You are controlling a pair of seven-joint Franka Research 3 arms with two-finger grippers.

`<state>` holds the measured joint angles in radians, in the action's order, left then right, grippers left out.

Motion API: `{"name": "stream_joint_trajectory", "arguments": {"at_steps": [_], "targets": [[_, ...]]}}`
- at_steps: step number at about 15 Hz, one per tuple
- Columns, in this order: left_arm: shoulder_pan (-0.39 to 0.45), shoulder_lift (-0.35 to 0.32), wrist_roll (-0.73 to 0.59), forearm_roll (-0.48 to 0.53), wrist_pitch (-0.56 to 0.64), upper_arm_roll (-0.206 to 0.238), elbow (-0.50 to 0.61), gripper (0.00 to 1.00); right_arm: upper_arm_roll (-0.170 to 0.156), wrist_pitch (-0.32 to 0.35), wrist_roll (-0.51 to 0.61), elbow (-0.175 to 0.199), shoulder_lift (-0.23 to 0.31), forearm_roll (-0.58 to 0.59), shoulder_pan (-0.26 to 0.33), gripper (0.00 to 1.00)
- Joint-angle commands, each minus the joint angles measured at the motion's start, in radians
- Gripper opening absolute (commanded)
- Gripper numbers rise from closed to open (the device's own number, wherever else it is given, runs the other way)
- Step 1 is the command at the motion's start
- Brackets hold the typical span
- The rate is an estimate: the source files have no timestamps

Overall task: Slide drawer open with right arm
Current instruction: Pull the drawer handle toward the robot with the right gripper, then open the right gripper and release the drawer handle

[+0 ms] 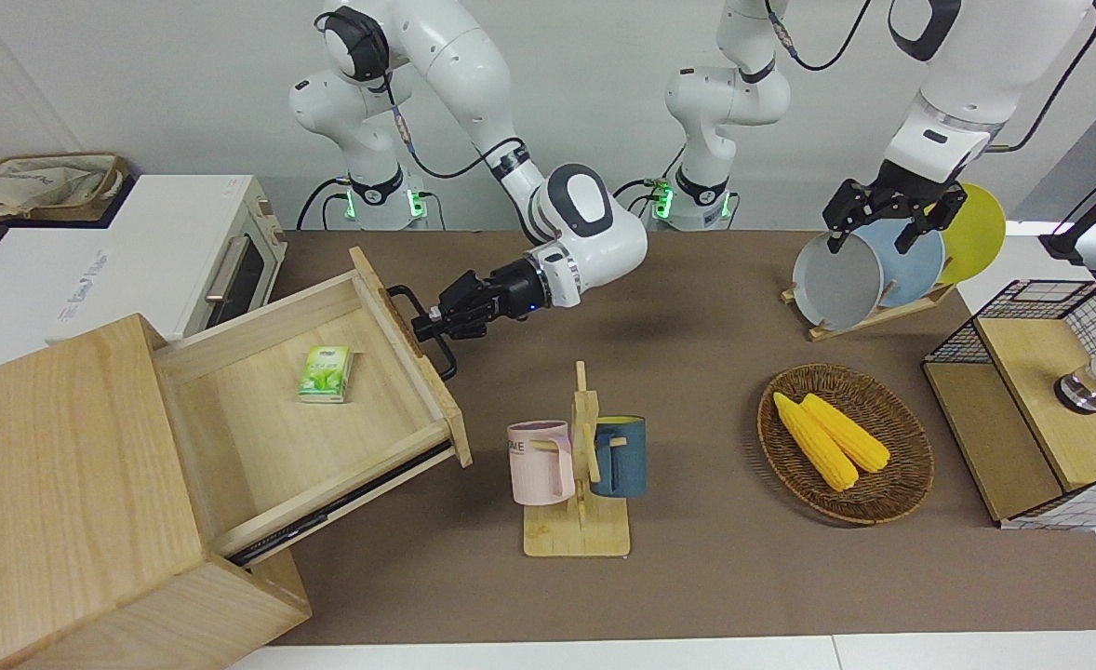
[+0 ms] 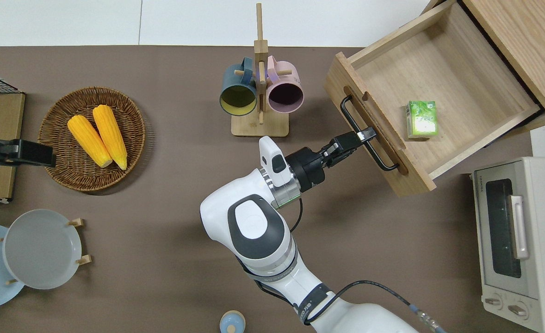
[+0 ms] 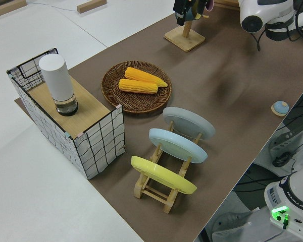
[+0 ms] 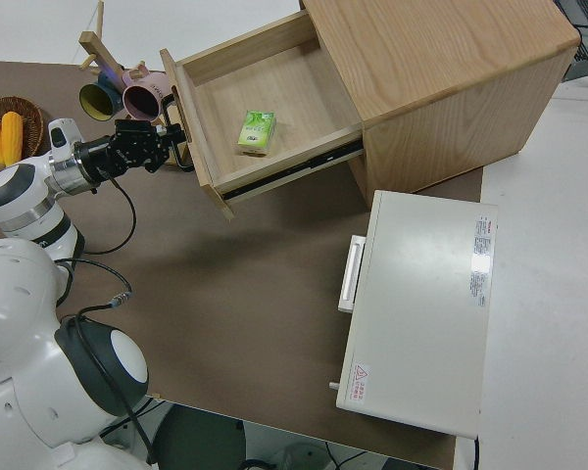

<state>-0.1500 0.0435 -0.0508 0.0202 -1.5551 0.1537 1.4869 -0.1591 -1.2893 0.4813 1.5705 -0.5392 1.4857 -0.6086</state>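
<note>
Right tool (image 2: 364, 137) clamped on handle (image 2: 368, 148) — drawer (image 2: 443, 78) pulled well out.

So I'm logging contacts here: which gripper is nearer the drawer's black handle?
The right. The right gripper is closed on the handle of the open drawer. The left arm is parked at the table's opposite end.

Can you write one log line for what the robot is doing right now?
right pincer: shut on handle | drawer: pulled open | green box: lying in drawer | left arm: parked
</note>
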Motion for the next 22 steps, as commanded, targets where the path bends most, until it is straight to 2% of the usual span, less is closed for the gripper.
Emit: {"name": "stream_joint_trajectory", "arguments": {"at_steps": [1, 2, 3, 5, 6, 7, 15, 18, 19, 22], "targets": [[-0.017, 0.013, -0.007, -0.012, 0.0, 0.017, -0.02, 1.0, -0.013, 0.05, -0.069, -0.033, -0.005, 0.01, -0.01, 0.087], [-0.017, 0.013, -0.007, -0.012, 0.0, 0.017, -0.02, 1.0, -0.013, 0.05, -0.069, -0.033, -0.005, 0.01, -0.01, 0.144], [-0.017, 0.013, -0.007, -0.012, 0.0, 0.017, -0.02, 1.0, -0.011, 0.047, -0.067, -0.033, -0.004, 0.011, -0.011, 0.308], [-0.017, 0.013, -0.007, -0.012, 0.0, 0.017, -0.02, 1.0, -0.011, 0.044, -0.063, -0.033, -0.004, 0.011, -0.01, 0.749], [-0.017, 0.013, -0.007, -0.012, 0.0, 0.017, -0.02, 1.0, -0.011, 0.044, -0.056, -0.033, -0.005, 0.011, -0.01, 0.9], [-0.017, 0.013, -0.007, -0.012, 0.0, 0.017, -0.02, 1.0, -0.011, 0.044, -0.044, -0.033, -0.005, 0.01, -0.01, 0.978], [-0.017, 0.013, -0.007, -0.012, 0.0, 0.017, -0.02, 1.0, -0.011, 0.041, -0.036, -0.033, -0.005, 0.008, -0.01, 0.979], [-0.017, 0.013, -0.007, -0.012, 0.0, 0.017, -0.02, 1.0, -0.013, 0.039, 0.017, -0.035, -0.007, -0.014, -0.013, 0.979], [-0.017, 0.013, -0.007, -0.012, 0.0, 0.017, -0.02, 1.0, -0.013, 0.038, 0.037, -0.041, -0.007, -0.03, -0.013, 0.979], [-0.017, 0.013, -0.007, -0.012, 0.0, 0.017, -0.02, 1.0, -0.013, 0.034, 0.082, -0.096, -0.01, -0.119, -0.013, 0.979]]}}
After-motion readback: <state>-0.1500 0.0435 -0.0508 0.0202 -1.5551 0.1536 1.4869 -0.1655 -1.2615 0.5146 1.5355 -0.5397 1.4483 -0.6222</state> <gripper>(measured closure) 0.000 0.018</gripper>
